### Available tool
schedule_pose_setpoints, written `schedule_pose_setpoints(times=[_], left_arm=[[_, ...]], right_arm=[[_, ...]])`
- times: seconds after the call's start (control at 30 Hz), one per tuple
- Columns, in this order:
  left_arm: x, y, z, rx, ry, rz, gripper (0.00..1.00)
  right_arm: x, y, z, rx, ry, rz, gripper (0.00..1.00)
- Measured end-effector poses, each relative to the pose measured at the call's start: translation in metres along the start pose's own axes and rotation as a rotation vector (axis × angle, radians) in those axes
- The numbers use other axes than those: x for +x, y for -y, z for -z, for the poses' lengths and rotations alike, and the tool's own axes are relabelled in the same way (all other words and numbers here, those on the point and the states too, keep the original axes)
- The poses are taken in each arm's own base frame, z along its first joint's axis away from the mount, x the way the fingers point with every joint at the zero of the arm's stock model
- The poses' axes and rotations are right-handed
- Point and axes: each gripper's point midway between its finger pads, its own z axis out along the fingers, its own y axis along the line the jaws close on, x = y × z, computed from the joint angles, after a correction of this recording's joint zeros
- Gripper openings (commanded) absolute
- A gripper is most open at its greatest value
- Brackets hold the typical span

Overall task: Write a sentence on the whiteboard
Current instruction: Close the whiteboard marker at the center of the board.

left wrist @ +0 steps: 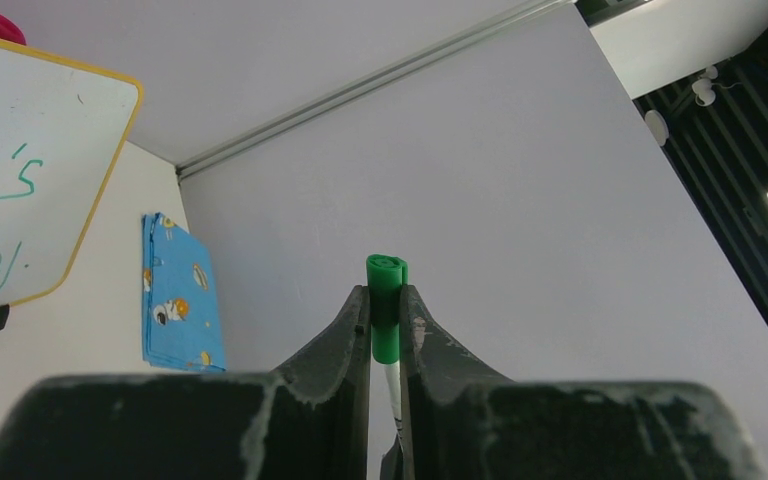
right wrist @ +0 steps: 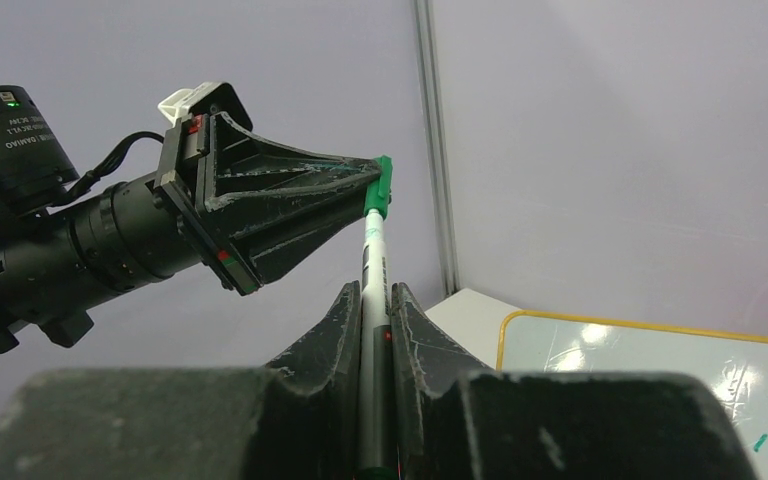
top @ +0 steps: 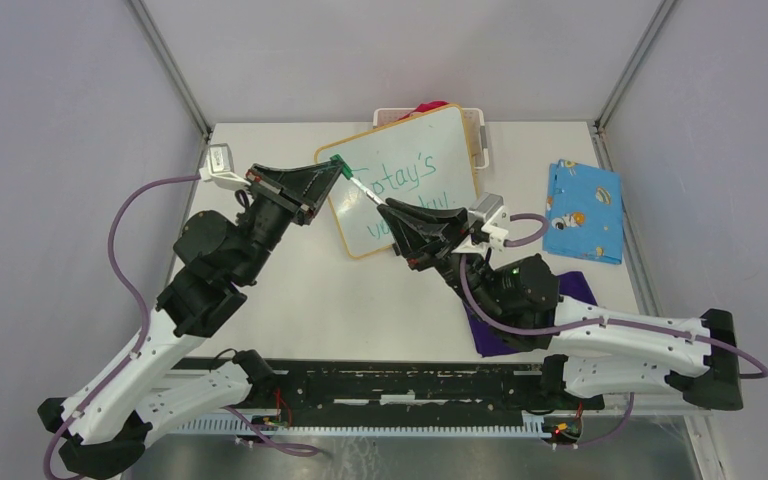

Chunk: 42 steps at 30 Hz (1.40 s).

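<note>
**Step in hand (my judgement):** cap and pen are being joined or parted above the whiteboard (top: 445,135). Since the sentence (top: 400,182) looks finished, capping seems likelier.

- left gripper (top: 338,170): clamped on the green cap (left wrist: 385,300), over the whiteboard's upper-left corner.
- right gripper (top: 387,208): clamped on the barrel of the marker (right wrist: 372,265), over the whiteboard's lower-left part.
- The cap sits at the barrel's end, between the 2 grippers.
- To do it well: keep both grips firm and hold cap and barrel on 1 line. Travel only along that line. A sideways tug could twist the pen loose onto the writing and smear it.

**Count:**
- whiteboard: 1, lying askew on the table (top: 310,300).
- sentence: 1, green, in 2 lines. The lower line is partly hidden by the right gripper.
- marker: 1; green cap: 1.
- grippers: 2.
- white basket (top: 481,128): 1, just behind the whiteboard's far edge, with something red inside.
- cloths: 2. The blue patterned cloth (top: 582,210) lies right of the whiteboard and apart from it. The purple cloth (top: 578,286) is nearer than the whiteboard, partly under the right arm.
</note>
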Motion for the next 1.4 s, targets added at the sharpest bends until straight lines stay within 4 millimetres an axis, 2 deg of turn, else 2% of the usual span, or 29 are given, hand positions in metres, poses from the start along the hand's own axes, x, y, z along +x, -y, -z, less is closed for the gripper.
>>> schedule_pose_setpoints(times=[0.33,0.73,1.07,1.4], left_arm=[[0.007,-0.002,0.000,0.010,-0.023,0.015,0.02],[0.015,-0.001,-0.005,0.045,-0.046,0.073,0.02],[0.013,0.011,-0.009,0.102,-0.036,0.085,0.02],[0.024,0.025,-0.009,0.157,-0.029,0.101,0.02]], right_arm=[[0.006,0.002,-0.007,0.029,-0.008,0.004,0.00],[0.007,0.009,-0.015,0.106,0.077,-0.005,0.00],[0.000,0.005,-0.020,0.095,0.145,0.006,0.00],[-0.014,0.003,-0.019,0.077,0.193,0.025,0.00]])
